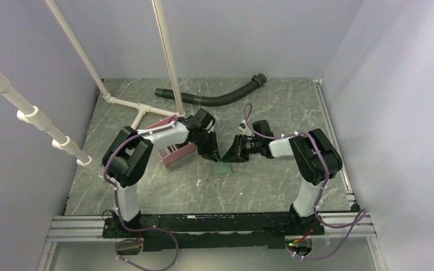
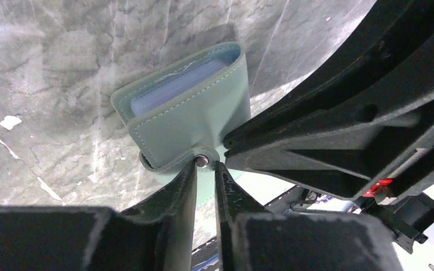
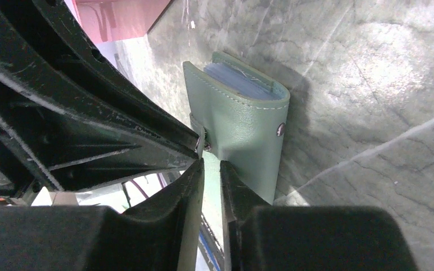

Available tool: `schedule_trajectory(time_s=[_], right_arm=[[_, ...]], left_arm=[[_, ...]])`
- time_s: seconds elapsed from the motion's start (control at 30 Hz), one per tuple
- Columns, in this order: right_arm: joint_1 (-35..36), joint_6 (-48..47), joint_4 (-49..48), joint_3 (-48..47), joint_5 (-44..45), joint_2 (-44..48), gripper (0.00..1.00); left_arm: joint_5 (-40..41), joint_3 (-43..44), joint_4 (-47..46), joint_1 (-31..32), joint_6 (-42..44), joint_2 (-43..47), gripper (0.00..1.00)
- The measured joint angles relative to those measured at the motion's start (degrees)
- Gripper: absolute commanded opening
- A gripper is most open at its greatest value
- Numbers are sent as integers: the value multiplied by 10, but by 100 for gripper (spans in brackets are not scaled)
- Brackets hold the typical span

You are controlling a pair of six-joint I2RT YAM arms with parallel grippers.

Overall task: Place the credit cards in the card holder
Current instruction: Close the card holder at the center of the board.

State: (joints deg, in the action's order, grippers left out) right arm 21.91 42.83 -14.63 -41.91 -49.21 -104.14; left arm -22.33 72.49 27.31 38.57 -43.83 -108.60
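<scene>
The flat mint-green stitched leather card holder (image 2: 186,113) has paler thread along its edges, a silver snap stud (image 2: 202,161) and pale blue-white sleeves (image 2: 175,90) inside. The marbled stone-look desk (image 1: 271,180) is grey-green with white veins. The left pincer (image 2: 204,169) and right pincer (image 3: 212,166) are matt black. At nine o'clock of the card holder is a pink open-topped square box (image 1: 175,153); at twelve o'clock, a black ribbed hose (image 1: 215,99). The jointed robot arms (image 1: 164,134) are black and white with purple cables (image 1: 110,169). The plastic pipes (image 1: 34,118) are white and the walls (image 1: 390,84) pale lilac.
</scene>
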Motion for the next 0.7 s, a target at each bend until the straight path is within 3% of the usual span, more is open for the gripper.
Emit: schedule_trajectory(time_s=[0.27,0.5,0.7], right_arm=[[0,27,-14,0,-10,-1,28],[2,37,-13,0,-5,-2,19],[4,42,-14,-7,-9,-13,18]], left_arm=[[5,-26,-26,-2,-4,13,0],[7,-40,-45,-3,-4,19,0],[7,-47,-54,-3,-4,21,0]])
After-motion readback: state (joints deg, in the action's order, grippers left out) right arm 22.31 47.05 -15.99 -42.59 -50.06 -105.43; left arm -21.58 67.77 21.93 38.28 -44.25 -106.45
